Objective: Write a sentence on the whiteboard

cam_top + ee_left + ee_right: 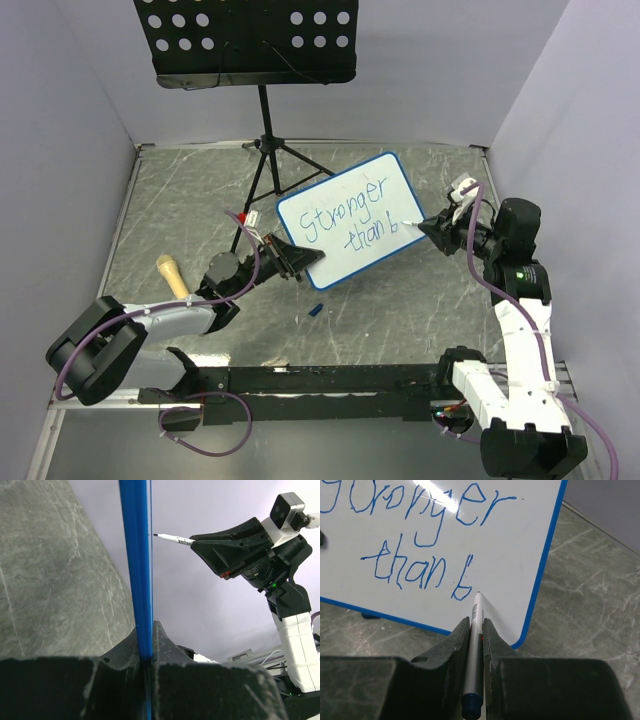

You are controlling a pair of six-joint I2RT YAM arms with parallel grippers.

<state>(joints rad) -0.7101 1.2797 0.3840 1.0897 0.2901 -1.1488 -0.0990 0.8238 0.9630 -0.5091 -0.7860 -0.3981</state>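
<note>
Spotter: Your right fingers (452,650) fill the bottom of the right wrist view, clamped shut on the marker (476,615). Its tip sits just right of the last "b".

Operator: And the board?

Spotter: You have the whiteboard (520,555) held up at a slant over the middle of the counter (200,200). Your closed left fingers (167,650) pinch it edge-on near the middle of its left-hand edge. The sentence (427,532) reads "Stronger than b" in two slanted lines.

Operator: What can go wrong from here?

Spotter: Room, mostly. That "b" is close to the board's right-hand edge, so your next letters may run off it unless you keep them small or drop to a new line. You also hold the board by one edge only, and the pen works at the far side. Press hard and the board will likely swing away, breaking the stroke. I cannot tell whether the tip touches the surface.

Operator: Anything around it?

Spotter: You have the music stand (265,110) behind, its legs close to the board's back edge. A small blue piece (316,310), probably the cap, lies on the counter just below the board's near corner.
</note>
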